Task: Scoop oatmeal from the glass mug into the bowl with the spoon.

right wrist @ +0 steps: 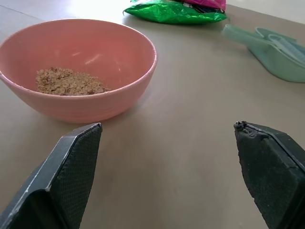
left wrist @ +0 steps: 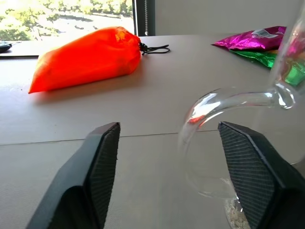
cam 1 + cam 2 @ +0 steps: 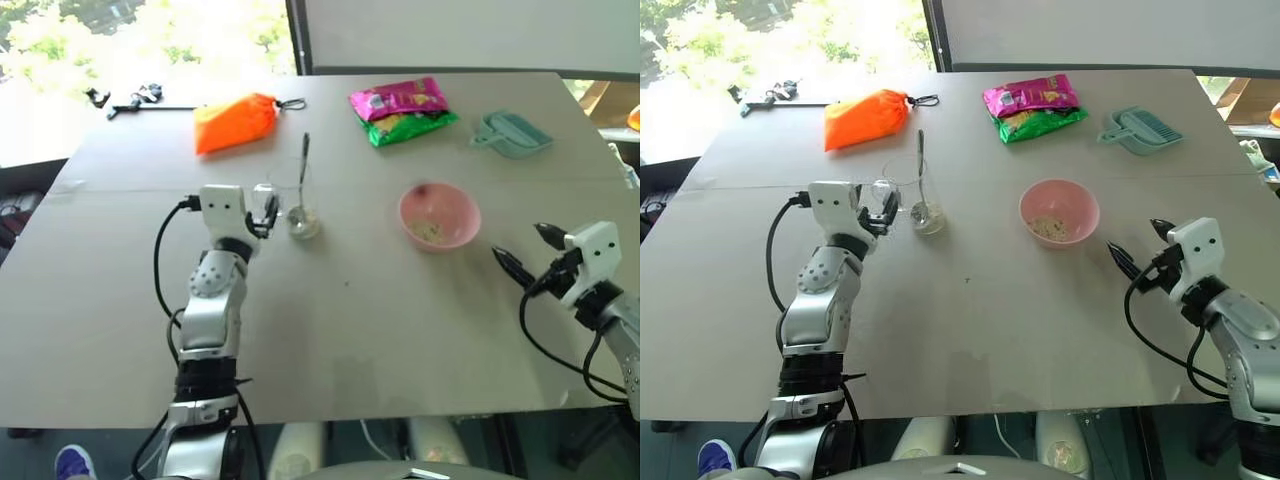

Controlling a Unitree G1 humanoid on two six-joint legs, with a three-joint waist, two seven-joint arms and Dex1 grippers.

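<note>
Now left tool [image 2: 167, 176] open astride glass mug [image 3: 910, 196] handle; right tool [image 1: 167, 176] open, empty.

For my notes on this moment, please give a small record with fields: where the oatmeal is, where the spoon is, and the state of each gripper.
oatmeal: small heap in the pink bowl; a little in the bottom of the glass mug
spoon: standing in the mug, handle up
left gripper: open, the mug's handle between its fingers
right gripper: open, holds nothing, beside the bowl
</note>
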